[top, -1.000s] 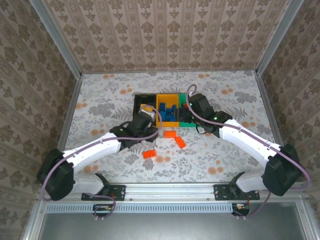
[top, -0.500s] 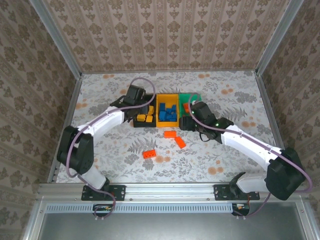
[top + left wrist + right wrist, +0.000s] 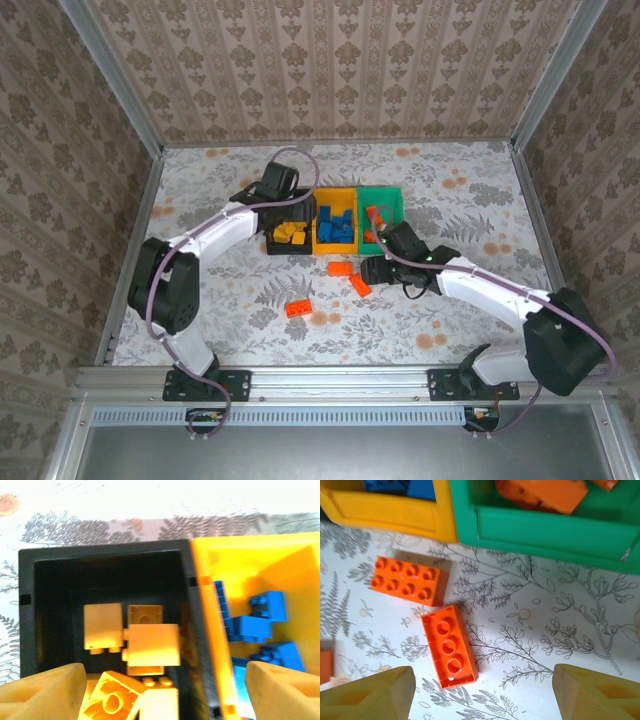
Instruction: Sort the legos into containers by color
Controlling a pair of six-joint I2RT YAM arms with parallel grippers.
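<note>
Top view: three joined bins stand in a row at centre frame, with the black bin (image 3: 290, 250) left, the yellow bin (image 3: 337, 191) middle and the green bin (image 3: 382, 190) right. The left gripper (image 3: 288, 210) hangs over the black bin, which holds yellow-orange bricks (image 3: 290, 235). Blue bricks (image 3: 338, 225) lie in the yellow bin. The right gripper (image 3: 368, 273) sits low over the table (image 3: 200, 200), just below the green bin and beside two orange bricks (image 3: 341, 267). A third orange brick (image 3: 298, 308) lies apart, to their lower left. Left wrist view: the left gripper (image 3: 160, 695) has its fingers spread to the two lower corners with nothing pinched. The yellow-orange bricks (image 3: 152, 645) lie on the black bin's floor at centre and the blue bricks (image 3: 267, 605) are at right in the yellow bin. Right wrist view: the right gripper (image 3: 482, 695) has its fingers (image 3: 370, 695) spread wide and holds nothing. The two orange bricks lie on the table at left centre, one flat with eight studs (image 3: 407, 579) and one narrower (image 3: 449, 646) just below it. The green bin's wall runs along the top, with an orange piece (image 3: 540, 492) inside.
</note>
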